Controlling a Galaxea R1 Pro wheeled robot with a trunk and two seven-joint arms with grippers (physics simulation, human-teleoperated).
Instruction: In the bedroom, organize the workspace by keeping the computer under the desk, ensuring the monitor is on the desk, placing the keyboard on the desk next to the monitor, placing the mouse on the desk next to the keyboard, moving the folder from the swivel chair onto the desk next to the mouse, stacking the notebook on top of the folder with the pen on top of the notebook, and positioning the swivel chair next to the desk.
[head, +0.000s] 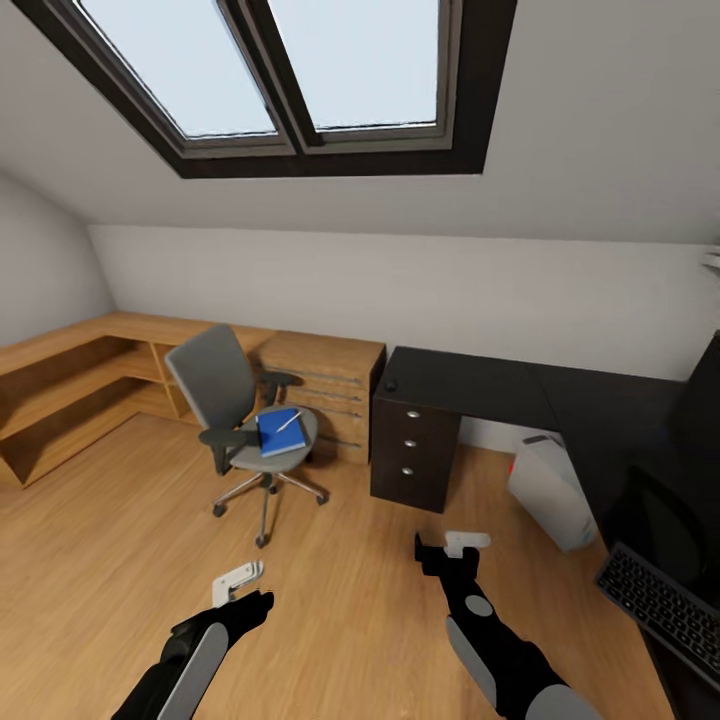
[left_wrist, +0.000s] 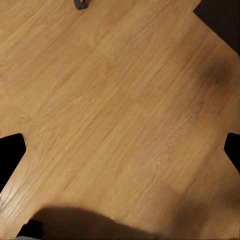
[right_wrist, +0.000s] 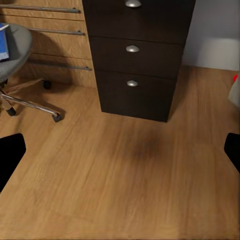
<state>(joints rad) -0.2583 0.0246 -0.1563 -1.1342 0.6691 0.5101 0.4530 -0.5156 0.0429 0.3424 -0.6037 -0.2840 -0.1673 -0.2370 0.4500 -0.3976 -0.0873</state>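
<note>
Blue folder, grey swivel chair

Grey swivel chair is seen upright on floor, ahead-left of left gripper. Blue folder is laid flat on its seat w/ white pen on top. Black desk is seen ahead of right gripper; keyboard is placed to its right.

Bare floor lies open up to the swivel chair and drawer unit.
</note>
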